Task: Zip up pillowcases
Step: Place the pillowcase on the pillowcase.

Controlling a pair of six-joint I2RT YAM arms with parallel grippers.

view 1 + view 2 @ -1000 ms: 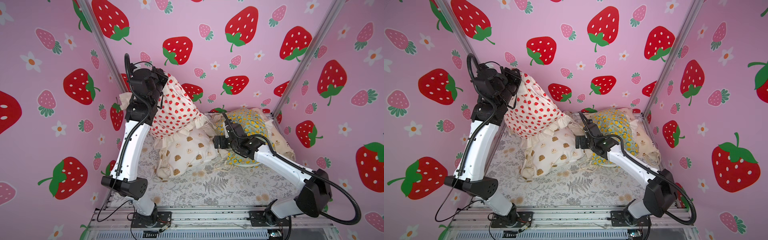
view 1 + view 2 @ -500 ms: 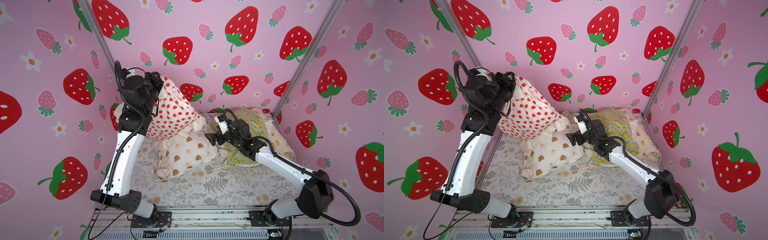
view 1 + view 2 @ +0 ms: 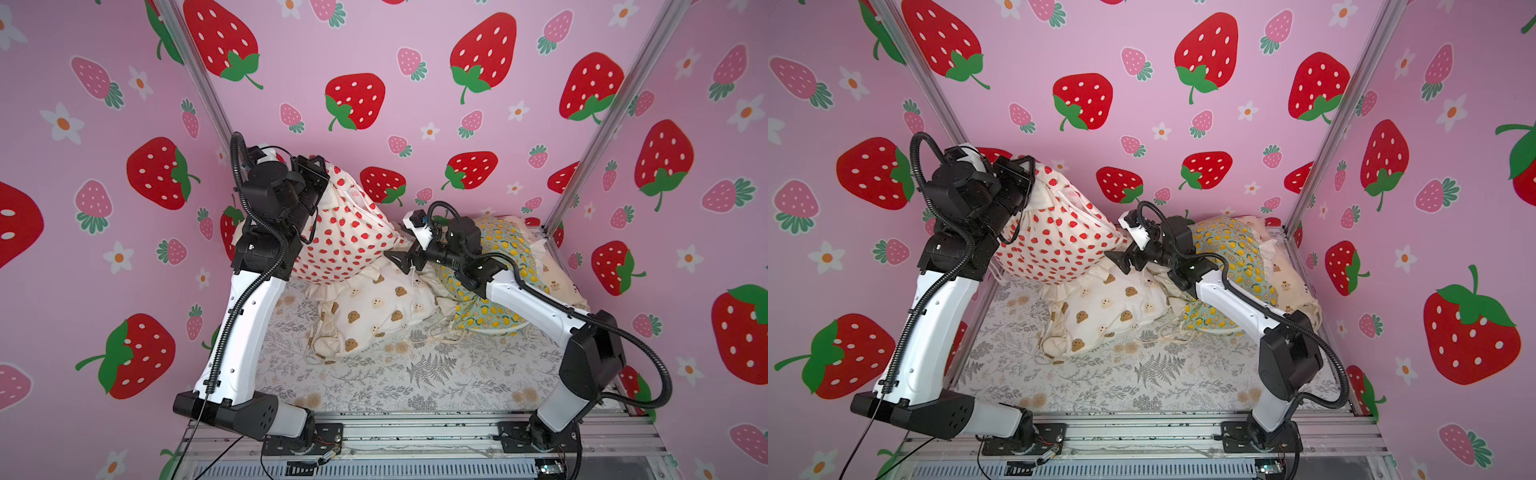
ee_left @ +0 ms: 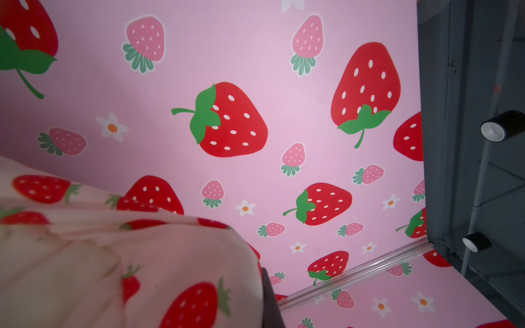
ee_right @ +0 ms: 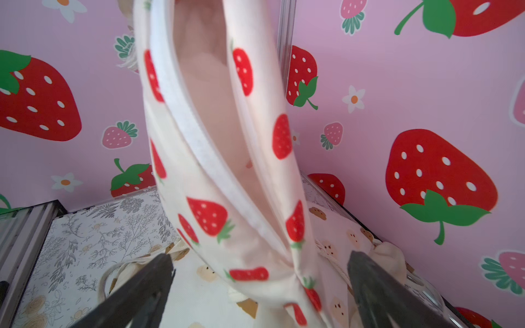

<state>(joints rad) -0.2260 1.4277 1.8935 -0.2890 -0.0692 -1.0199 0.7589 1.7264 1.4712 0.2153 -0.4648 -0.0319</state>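
- At the upper left corner of the strawberry pillowcase: left gripper clamped tight on the cloth, holding that corner high. The case hangs from it and slants down to the right, with its low end on the pile.
- Along the top edge of the strawberry pillowcase: zip gaping, white tape on show, pale inner pillow visible through the mouth. Not zipped. Slider not made out in any view.
- Under the strawberry pillowcase: bear-head pillowcase lying on the fern-print sheet. The hanging case's ruffle drapes over it.
- At the low right tip of the strawberry pillowcase: right gripper, jaws spread wide and holding nothing. The right wrist view shows the two fingers on either side of the tip where the zip tapes meet. Whether they touch the cloth cannot be told.
- Right of the strawberry pillowcase, beyond the right arm: lemon pillowcase, and past it the small-bear pillowcase. Their zips are not visible.
- Step in hand, by my reading: strawberry case set up for zipping. One end is pinned high and the free gripper sits at the low end, presumably for the pull.
- Next move likely calls for closing the right jaws on the slider tab alone, not on loose cloth. Then draw it up the tape toward the left gripper, with the seam held taut from above.
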